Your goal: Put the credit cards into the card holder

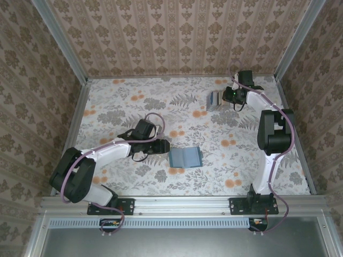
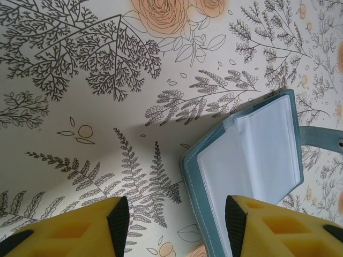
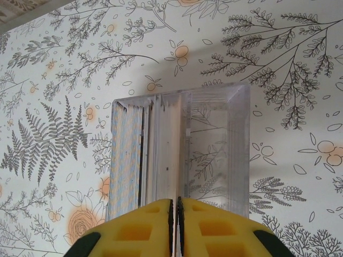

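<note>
Top external view: the card holder [image 1: 185,157] is laid open on the floral table [image 1: 134,101]. Just left of it, the left gripper [image 1: 162,145] is held with jaws released, grasping nothing. Well beyond it to the right, the credit cards [image 3: 128,155] are enclosed upright by a clear case [image 3: 220,144]. The right gripper [image 3: 175,211] is clenched at the case's edge; whether anything is pinched cannot be told.
</note>
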Robot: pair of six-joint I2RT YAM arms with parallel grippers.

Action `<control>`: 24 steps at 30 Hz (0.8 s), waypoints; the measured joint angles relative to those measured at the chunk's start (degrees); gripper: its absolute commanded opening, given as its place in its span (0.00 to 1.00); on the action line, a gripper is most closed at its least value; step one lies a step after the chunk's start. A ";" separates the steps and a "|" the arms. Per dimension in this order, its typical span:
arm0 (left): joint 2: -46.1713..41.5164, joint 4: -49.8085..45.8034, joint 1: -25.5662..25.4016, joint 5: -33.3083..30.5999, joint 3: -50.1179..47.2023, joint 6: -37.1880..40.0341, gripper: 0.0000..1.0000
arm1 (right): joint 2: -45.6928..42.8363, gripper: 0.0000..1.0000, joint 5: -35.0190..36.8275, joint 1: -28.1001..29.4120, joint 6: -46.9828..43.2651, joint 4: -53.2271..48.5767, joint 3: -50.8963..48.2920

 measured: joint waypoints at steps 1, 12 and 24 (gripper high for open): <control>0.00 0.02 0.00 0.00 0.00 0.00 0.53 | 0.00 0.07 0.00 0.00 0.00 0.00 0.00; 0.11 0.00 -0.26 0.00 -0.02 0.00 0.54 | -0.02 0.00 0.00 0.00 0.37 0.26 -0.26; -3.72 -3.93 -0.26 -0.68 0.00 0.70 0.54 | -10.84 0.00 5.03 0.00 2.82 10.36 -14.69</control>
